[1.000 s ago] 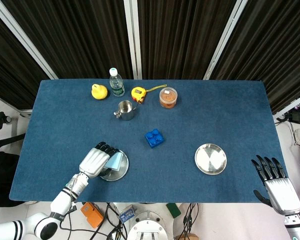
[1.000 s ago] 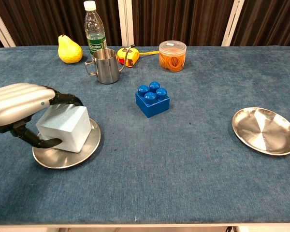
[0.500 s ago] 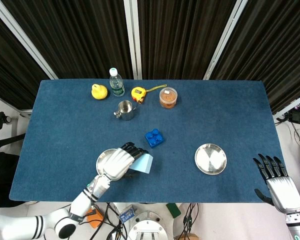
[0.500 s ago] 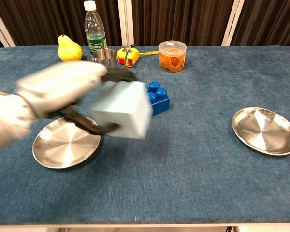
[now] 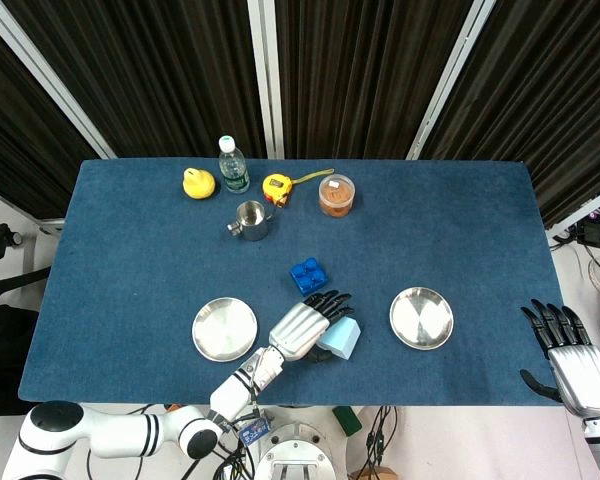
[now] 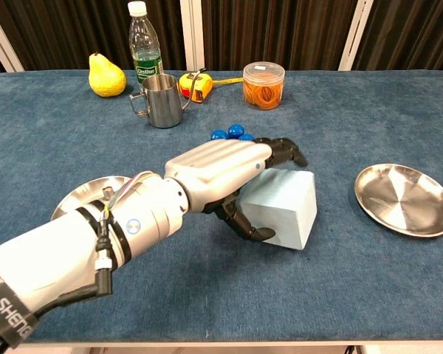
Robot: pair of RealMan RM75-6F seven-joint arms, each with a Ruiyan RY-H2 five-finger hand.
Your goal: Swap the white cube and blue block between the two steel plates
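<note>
My left hand is letting go of the white cube on the table, between the two steel plates. The left plate is bare; my forearm hides part of it in the chest view. The right plate is bare too. The blue block sits on the cloth just behind my left hand, mostly hidden by it in the chest view. My right hand hangs off the table's right front corner, fingers spread, holding nothing.
At the back of the table stand a yellow pear, a water bottle, a steel mug, a yellow tape measure and a jar with orange contents.
My left hand lifted the white cube off the left plate and carried it rightwards, now past the blue block, towards the right plate. My right hand drifted slightly further right.
</note>
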